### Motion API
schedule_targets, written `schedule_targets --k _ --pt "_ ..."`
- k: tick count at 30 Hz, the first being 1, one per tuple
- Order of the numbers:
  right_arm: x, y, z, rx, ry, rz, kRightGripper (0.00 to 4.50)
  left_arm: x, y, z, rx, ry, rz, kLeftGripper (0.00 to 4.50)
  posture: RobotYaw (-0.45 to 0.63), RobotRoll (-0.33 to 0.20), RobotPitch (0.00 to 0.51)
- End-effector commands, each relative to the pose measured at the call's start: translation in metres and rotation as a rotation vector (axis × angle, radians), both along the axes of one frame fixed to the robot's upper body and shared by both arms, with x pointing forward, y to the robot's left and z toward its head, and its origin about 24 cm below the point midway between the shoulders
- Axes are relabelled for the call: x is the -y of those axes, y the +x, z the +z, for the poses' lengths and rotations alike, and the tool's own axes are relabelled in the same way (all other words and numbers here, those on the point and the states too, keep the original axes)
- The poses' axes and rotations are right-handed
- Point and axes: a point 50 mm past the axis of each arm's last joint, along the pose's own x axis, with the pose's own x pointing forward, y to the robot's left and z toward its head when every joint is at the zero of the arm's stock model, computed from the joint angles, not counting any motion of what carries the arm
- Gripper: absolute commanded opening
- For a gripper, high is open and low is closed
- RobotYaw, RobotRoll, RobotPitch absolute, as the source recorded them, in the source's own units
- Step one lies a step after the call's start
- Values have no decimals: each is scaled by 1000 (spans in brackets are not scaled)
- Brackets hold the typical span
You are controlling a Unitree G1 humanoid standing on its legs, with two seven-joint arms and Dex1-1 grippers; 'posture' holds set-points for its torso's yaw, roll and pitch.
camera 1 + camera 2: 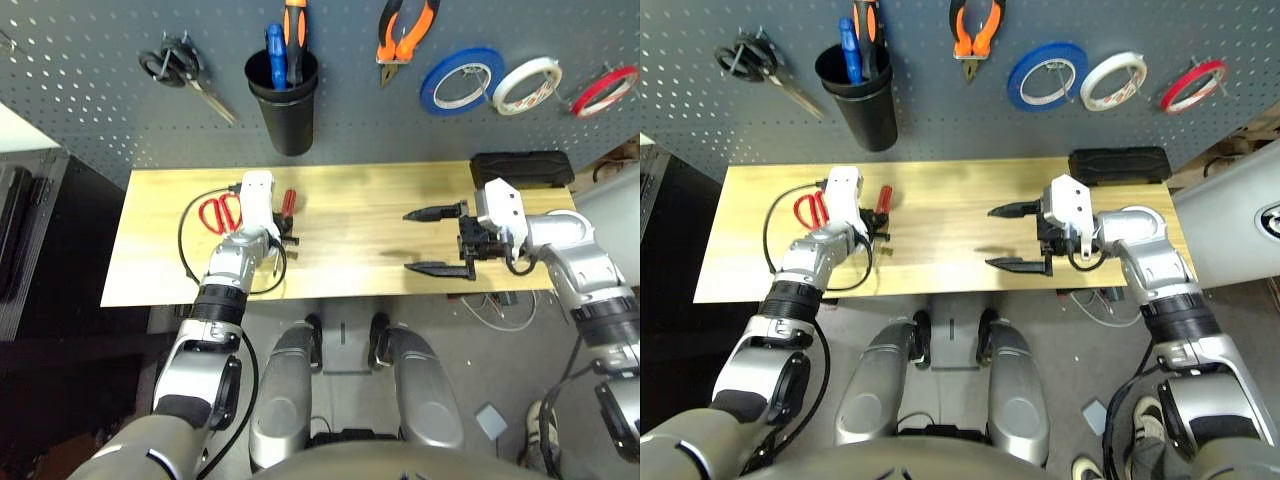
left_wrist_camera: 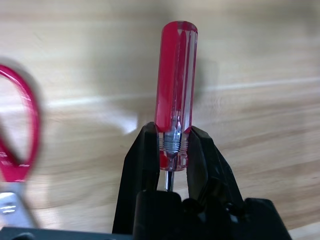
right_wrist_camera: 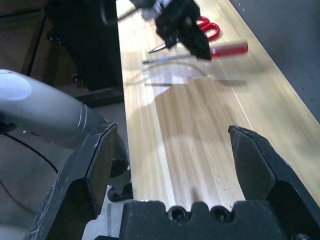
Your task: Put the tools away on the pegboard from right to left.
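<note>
The slim red-handled screwdriver (image 2: 176, 85) lies low over the wooden table (image 1: 350, 230), handle pointing toward the pegboard (image 1: 80, 110). My left gripper (image 1: 285, 230) is shut on the base of its handle. The red-handled scissors (image 1: 220, 212) lie flat just left of it. On the pegboard hang the thin red tape ring (image 1: 604, 91) at far right and the orange-and-black pliers (image 1: 405, 30) near the middle. My right gripper (image 1: 432, 240) hovers open over the table's right half, holding nothing.
Blue tape (image 1: 462, 80) and white tape (image 1: 527, 85) hang between the pliers and the red ring. A black cup (image 1: 284, 100) with tools and black-handled scissors (image 1: 180, 70) hang to the left. A black box (image 1: 522, 167) sits at the table's back right.
</note>
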Motion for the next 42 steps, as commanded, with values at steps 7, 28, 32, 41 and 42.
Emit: schedule_targets --k 7,28,32,41,42 --pt "-3 2 49 32 281 17 4500 -38 -47 26 40 55 46 779 -5 0 288" --pt "9 9 96 90 413 -4 4500 -40 -104 99 637 -66 -16 779 19 0 263" --pt "12 12 96 94 390 0 4500 -28 -98 124 752 -101 -47 779 29 0 257" --pt "15 15 96 97 376 -10 4500 -6 -84 167 899 -148 -110 779 30 0 257" --pt "15 15 96 96 377 -11 4500 -5 -82 171 911 -145 -111 779 30 0 257"
